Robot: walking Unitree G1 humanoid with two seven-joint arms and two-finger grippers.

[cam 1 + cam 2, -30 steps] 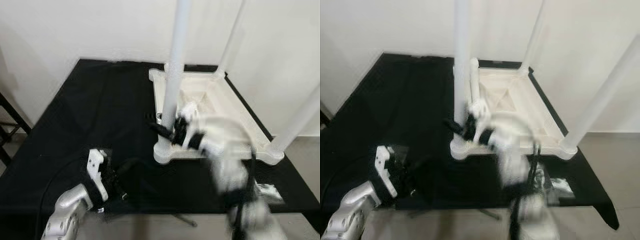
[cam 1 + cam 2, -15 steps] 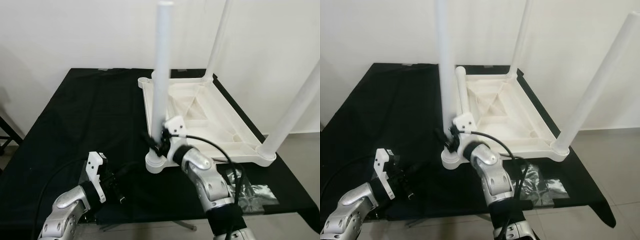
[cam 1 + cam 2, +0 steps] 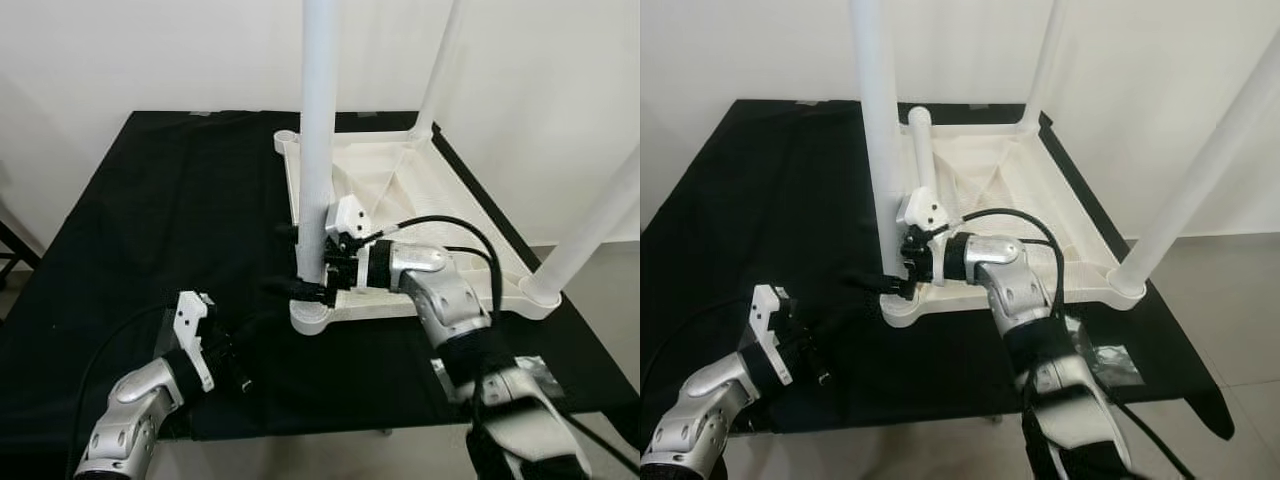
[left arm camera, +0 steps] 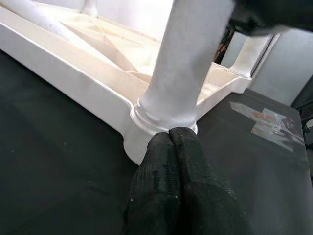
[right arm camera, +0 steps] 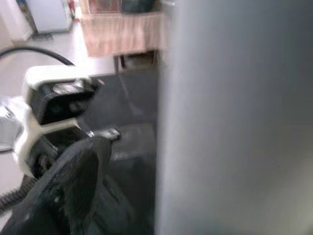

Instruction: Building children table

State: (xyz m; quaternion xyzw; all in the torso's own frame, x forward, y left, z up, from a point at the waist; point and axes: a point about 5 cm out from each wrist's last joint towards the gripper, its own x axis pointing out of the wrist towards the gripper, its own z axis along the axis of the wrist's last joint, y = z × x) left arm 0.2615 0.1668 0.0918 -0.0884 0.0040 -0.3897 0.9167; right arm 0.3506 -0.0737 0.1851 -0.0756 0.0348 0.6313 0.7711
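A white children's table (image 3: 400, 190) lies upside down on a black cloth, with its legs pointing up. My right gripper (image 3: 296, 272) reaches in from the right and is open low around the near-left leg (image 3: 318, 120), one black finger on each side. In the right wrist view that leg (image 5: 234, 117) stands close beside one finger (image 5: 73, 181). My left gripper (image 3: 240, 380) hovers low over the cloth at the front left, shut and empty. Its fingertips (image 4: 170, 139) point at the leg's base (image 4: 166, 120), just short of it.
Two more legs rise at the far right (image 3: 440, 60) and the near right (image 3: 590, 220). Crinkled clear plastic (image 3: 1110, 360) lies on the cloth at the front right. The cloth's front edge (image 3: 330, 430) is close to me. A white wall stands behind.
My right forearm has swung out to the right and now reaches the near-left leg from the side, a little higher up. The left gripper has stayed put. The camera has shifted.
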